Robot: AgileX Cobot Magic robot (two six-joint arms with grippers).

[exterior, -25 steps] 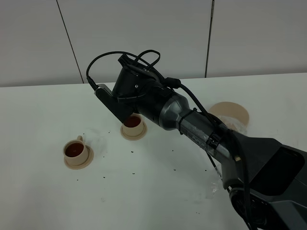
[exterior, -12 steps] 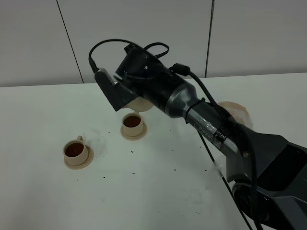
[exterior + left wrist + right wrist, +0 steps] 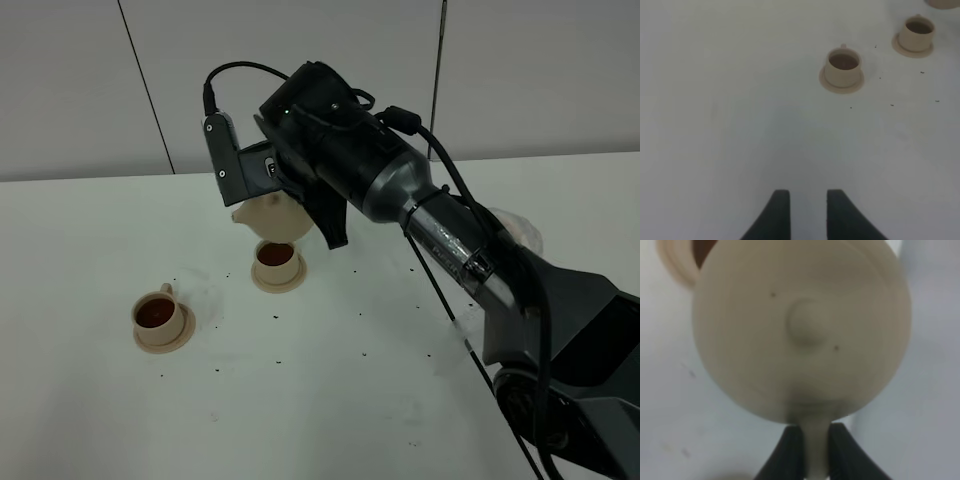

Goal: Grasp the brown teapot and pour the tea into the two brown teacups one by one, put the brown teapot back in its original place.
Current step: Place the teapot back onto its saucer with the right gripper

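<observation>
high: overlooks table [image 3: 90,400] | wrists: downward, right perhaps closest

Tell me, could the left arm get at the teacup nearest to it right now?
Probably yes. The left gripper is empty with bare table between it and that teacup; the right gripper holds the teapot over the other teacup.

No readable text, labels, brand marks or numbers anywhere except the lettering on the robot arm's silver link. Tan clay teapot [image 3: 272,217], tan clay cups [image 3: 160,315], white surface [image 3: 330,400]: all unmarked.
</observation>
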